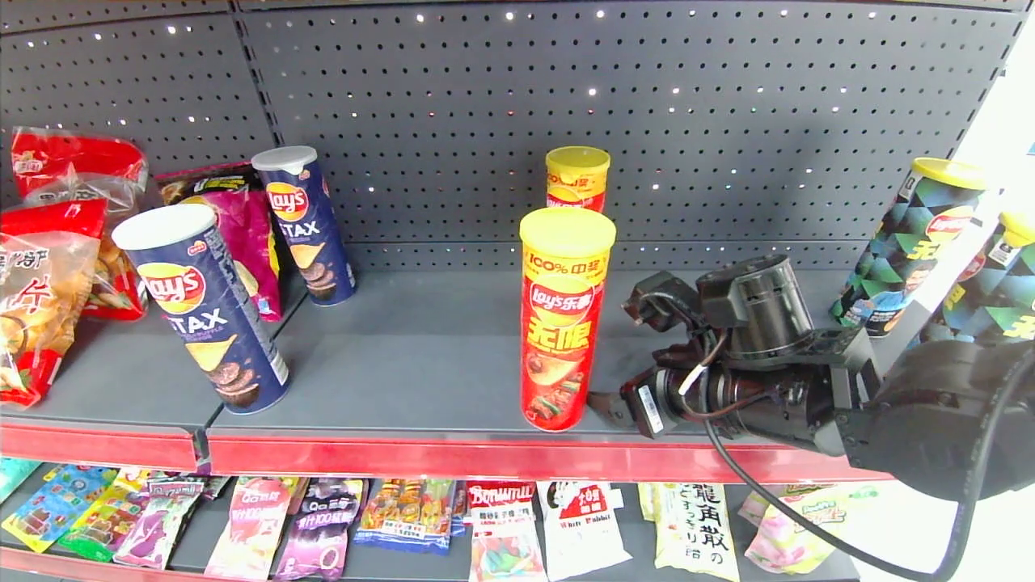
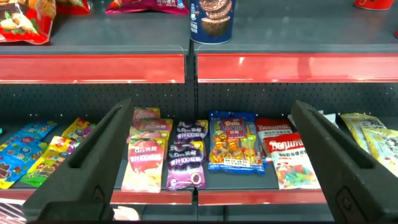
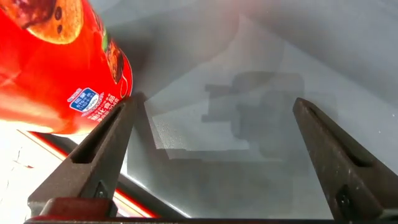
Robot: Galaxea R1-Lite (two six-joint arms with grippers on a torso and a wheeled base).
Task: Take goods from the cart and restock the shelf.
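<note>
Right gripper (image 3: 216,102) hangs low over the grey shelf (image 1: 420,347), fingers spread wide, holding nothing; the red chip can (image 1: 566,319) stands upright at the shelf's front edge just beside one finger, its yellow lid (image 1: 566,230) on, contents hidden; a second red can (image 1: 576,179) stands behind it; left gripper (image 2: 211,106), likewise open and empty, faces candy packets (image 2: 186,155) on the lower shelf (image 2: 249,198).

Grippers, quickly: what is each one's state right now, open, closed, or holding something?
Left gripper: open, holding nothing.
Right gripper: open, holding nothing; the red can stands outside its fingers.
</note>
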